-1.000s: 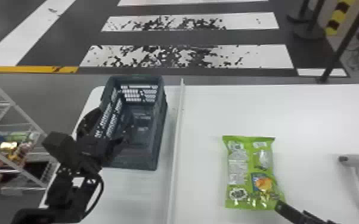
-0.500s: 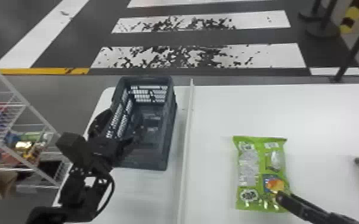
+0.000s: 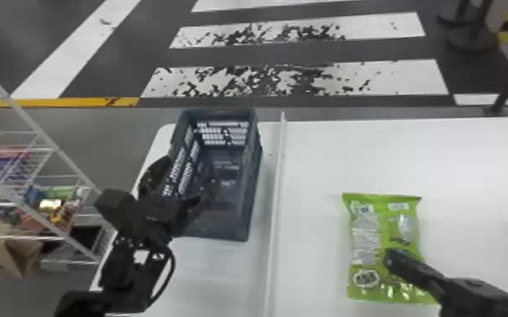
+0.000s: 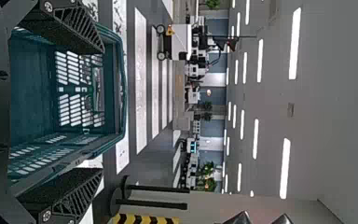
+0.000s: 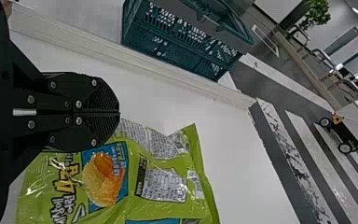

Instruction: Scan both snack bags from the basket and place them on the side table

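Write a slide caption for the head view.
Green snack bag on the table, right gripper over it, left gripper by the basket.

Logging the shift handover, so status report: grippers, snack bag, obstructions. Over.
Left gripper open at basket. Right gripper shut, over green snack bag on white table. White divider strip between bag and basket.

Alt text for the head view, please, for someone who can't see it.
A green snack bag lies on a white table, the closed right gripper over it. To its left, past a thin white divider, the open left gripper hangs at a dark basket.
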